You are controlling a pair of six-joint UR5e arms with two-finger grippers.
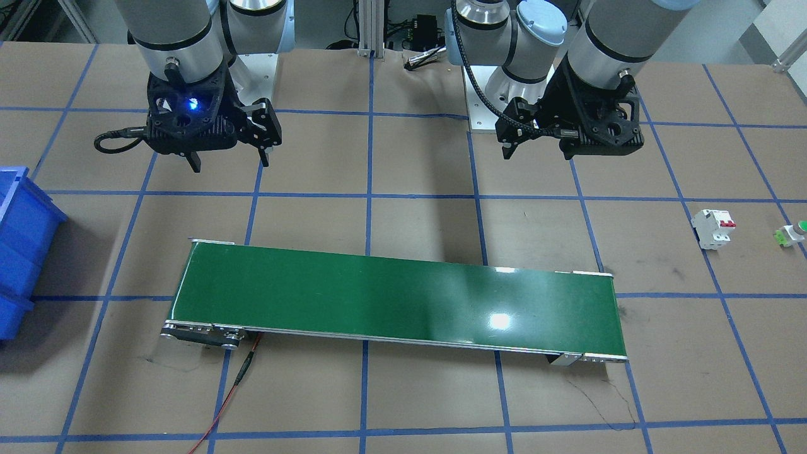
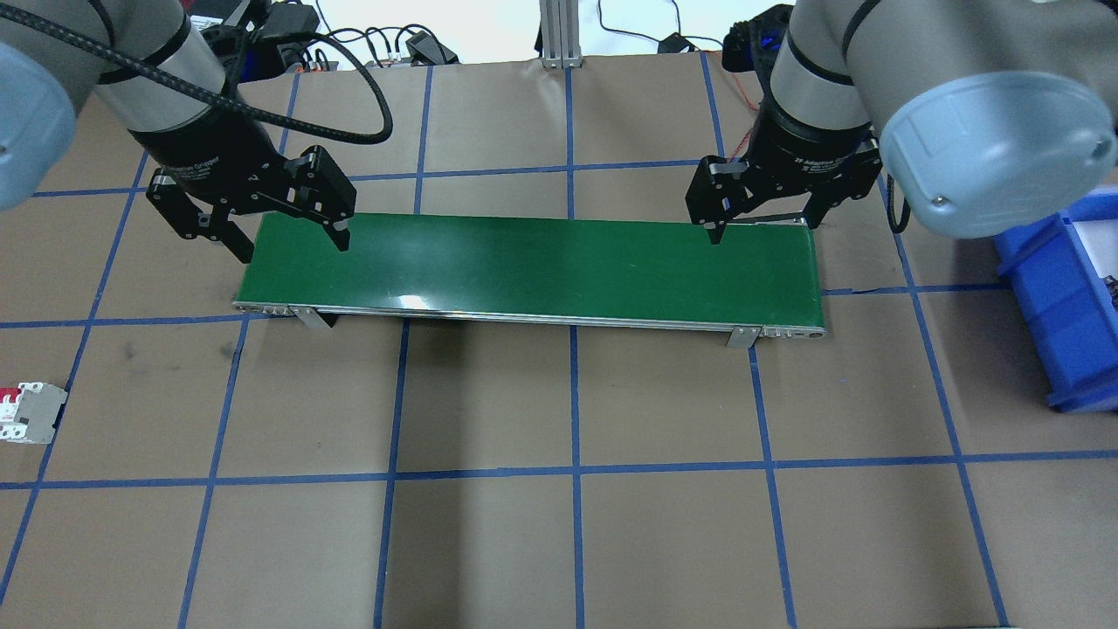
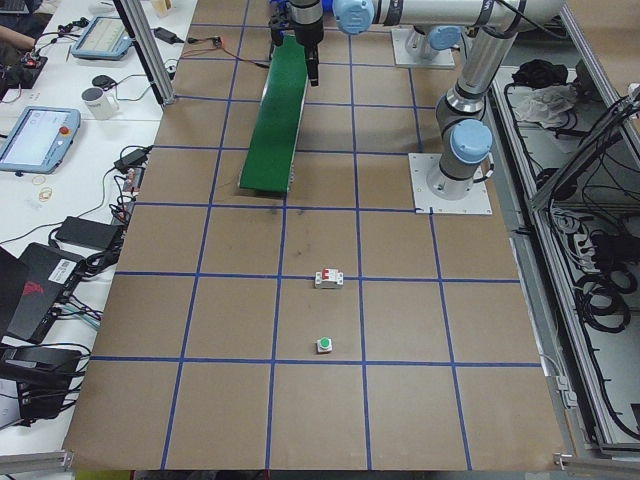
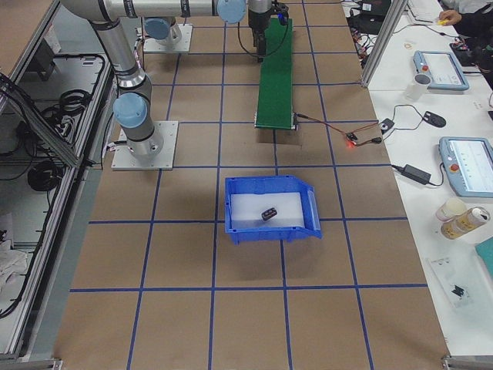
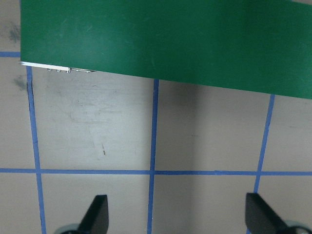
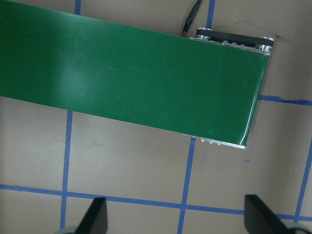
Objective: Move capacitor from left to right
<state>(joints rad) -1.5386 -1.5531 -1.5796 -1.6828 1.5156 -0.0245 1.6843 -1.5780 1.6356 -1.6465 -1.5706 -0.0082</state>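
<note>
Both hands (image 2: 293,247) (image 2: 762,229) open; capacitor (image 4: 269,214) in bin (image 4: 311,210)

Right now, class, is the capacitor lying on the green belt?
No, the capacitor lies inside the blue bin, well apart from the belt.

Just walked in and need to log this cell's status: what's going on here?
Nothing is being handled right now. The left gripper and right gripper hang open and empty beside the two ends of the green conveyor belt. The capacitor lies in the blue bin on the robot's right, so the move looks done. A white breaker and a green push button sit on the table at its left.
</note>
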